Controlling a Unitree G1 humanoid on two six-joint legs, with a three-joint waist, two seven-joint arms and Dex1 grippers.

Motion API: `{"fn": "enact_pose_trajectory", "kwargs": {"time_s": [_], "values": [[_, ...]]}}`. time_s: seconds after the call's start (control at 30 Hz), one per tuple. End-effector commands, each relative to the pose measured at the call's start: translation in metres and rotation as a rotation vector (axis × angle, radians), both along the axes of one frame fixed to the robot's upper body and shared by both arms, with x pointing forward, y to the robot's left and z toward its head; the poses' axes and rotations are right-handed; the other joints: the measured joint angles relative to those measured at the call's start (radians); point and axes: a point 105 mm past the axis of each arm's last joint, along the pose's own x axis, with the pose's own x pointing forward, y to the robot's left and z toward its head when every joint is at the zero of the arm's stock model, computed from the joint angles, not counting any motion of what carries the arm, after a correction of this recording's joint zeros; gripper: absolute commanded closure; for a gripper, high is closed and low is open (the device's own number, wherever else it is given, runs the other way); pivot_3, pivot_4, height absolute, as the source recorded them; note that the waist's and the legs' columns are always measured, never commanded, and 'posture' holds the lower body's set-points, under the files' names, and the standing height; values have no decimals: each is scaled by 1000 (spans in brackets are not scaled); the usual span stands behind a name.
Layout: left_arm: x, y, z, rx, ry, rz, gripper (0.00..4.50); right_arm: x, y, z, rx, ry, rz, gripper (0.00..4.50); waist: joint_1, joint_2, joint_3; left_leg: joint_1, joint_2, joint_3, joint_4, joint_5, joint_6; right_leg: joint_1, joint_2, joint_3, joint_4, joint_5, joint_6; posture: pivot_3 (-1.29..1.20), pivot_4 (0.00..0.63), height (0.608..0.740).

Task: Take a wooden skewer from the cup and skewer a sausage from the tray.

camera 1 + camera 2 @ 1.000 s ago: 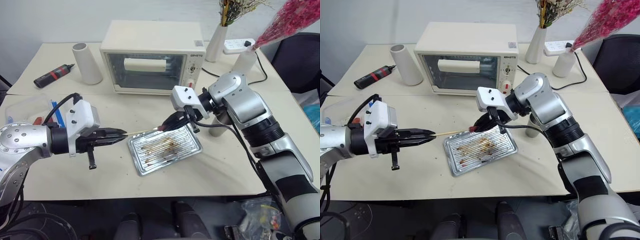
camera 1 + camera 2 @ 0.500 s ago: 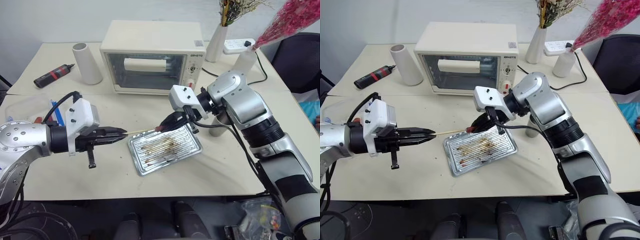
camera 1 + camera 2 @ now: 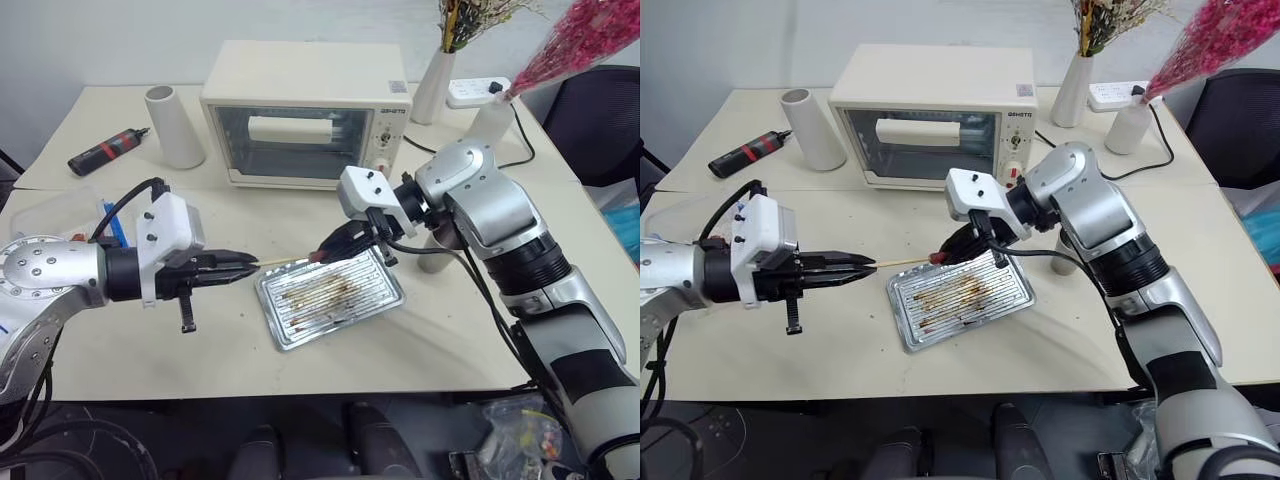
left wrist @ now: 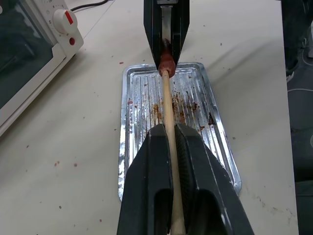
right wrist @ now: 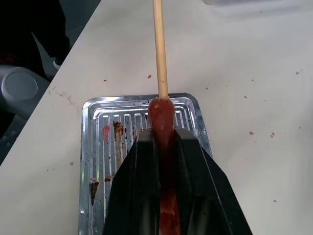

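Observation:
My left gripper [image 3: 248,266] is shut on the wooden skewer [image 3: 285,262], which points right and lies almost level. Its tip meets the end of the red-brown sausage [image 3: 318,256]. My right gripper [image 3: 336,245] is shut on that sausage, holding it in the air over the far left corner of the silver tray [image 3: 372,300]. In the left wrist view the skewer [image 4: 167,107] runs straight into the sausage [image 4: 166,63]. The right wrist view has the sausage [image 5: 161,122] clamped between the fingers. The cup [image 3: 432,258] stands partly hidden behind my right forearm.
A toaster oven [image 3: 305,110] stands behind the tray, with a white cylinder [image 3: 175,125] and a red-and-black tool [image 3: 105,150] to its left. A clear plastic box [image 3: 45,215] sits at the left edge. White vases [image 3: 435,85] and a power strip [image 3: 475,90] are at the back right.

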Motion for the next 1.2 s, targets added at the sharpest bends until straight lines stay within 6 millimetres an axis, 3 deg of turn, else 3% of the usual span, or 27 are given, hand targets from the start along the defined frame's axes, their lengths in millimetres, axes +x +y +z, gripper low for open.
{"fn": "enact_pose_trajectory", "kwargs": {"time_s": [0.03,0.37,0.63,0.87,0.93,1.07,1.2], "values": [[3,-6,6,-3,-35,-20,4500,-16,16,26,67,-67,102,4391,0,0,0,0,0,0,0,0,0,0,0,0,0,0,0,0,150,740],[4,-9,3,-9,-32,-30,4500,-22,18,28,77,-73,128,4391,0,0,0,0,0,0,0,0,0,0,0,0,0,0,0,0,150,740],[1,-3,2,-35,-42,29,4500,-14,11,30,79,-118,80,1874,0,0,0,0,1,-1,0,0,0,0,0,0,0,0,0,0,150,740],[-15,7,-1,-74,-67,153,4500,4,-9,51,120,-176,-20,1874,-1,0,0,0,1,0,0,0,0,0,-2,0,-1,0,0,0,150,740],[-17,14,2,-94,-107,240,4500,7,-14,61,160,-169,-53,1874,1,0,0,0,2,-1,-1,0,0,0,-2,0,-1,0,0,0,150,740],[-12,42,6,-173,-242,624,4500,0,-22,87,302,-70,-121,1874,1,0,0,0,2,-1,0,0,0,0,-3,0,0,0,0,0,150,740],[-15,84,2,-228,-321,983,4500,-14,-22,97,395,26,-136,1874,1,-1,0,0,2,-1,0,0,0,0,-2,0,0,0,0,0,150,740]]}}
